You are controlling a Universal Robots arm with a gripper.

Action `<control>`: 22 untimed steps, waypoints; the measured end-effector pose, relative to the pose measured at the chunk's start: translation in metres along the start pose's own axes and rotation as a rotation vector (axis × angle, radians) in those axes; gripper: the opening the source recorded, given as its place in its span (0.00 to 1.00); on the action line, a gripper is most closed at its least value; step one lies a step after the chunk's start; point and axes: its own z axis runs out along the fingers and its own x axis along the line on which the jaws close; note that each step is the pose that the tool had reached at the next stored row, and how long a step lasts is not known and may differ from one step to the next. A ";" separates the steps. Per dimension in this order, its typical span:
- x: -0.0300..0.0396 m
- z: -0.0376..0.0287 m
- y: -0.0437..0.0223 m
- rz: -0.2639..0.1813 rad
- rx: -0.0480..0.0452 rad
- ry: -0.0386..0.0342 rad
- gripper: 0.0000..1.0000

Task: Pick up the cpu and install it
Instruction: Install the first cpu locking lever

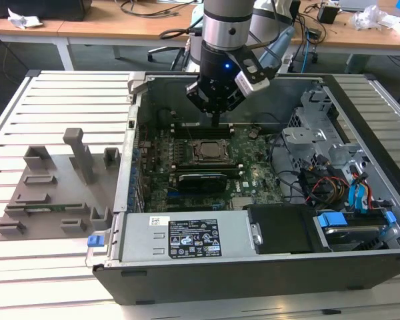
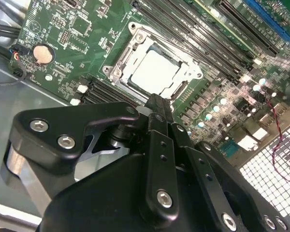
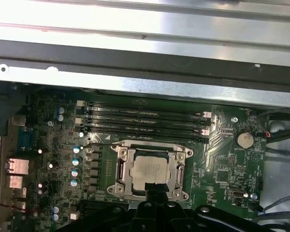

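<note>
1. Inside the open black computer case [image 1: 267, 280], one green motherboard [image 1: 253, 177] lies flat, and one robot arm reaches down over it from above.
2. One small flat square cpu [image 3: 151, 170] with a silvery-white metal top sits inside the one dark square metal socket frame [image 3: 120, 171] on the board; both wrist views show it seated there, with the frame around all four of its sides.
3. One black gripper [image 1: 215, 119] hangs just above the board, near the socket's far edge in the exterior view. Its narrow black tip looks drawn together with nothing pinched in it, and it stands apart from the cpu.
4. Four long dark memory slots [image 3: 145, 121] run side by side next to the socket in the first wrist view.
5. One round silver coin battery [image 3: 244, 140] sits on the board, well apart from the socket.
6. One grey plastic fixture [image 1: 53, 193] rests on the slatted white table [image 1: 53, 100] at the exterior view's left.
</note>
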 end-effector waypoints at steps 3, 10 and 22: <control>0.0045 0.0001 0.0004 0.000 -0.0001 -0.0002 0.11; 0.0205 0.0000 0.0016 0.000 0.0001 -0.0005 0.11; 0.0373 0.0001 0.0029 0.000 0.0001 -0.0005 0.11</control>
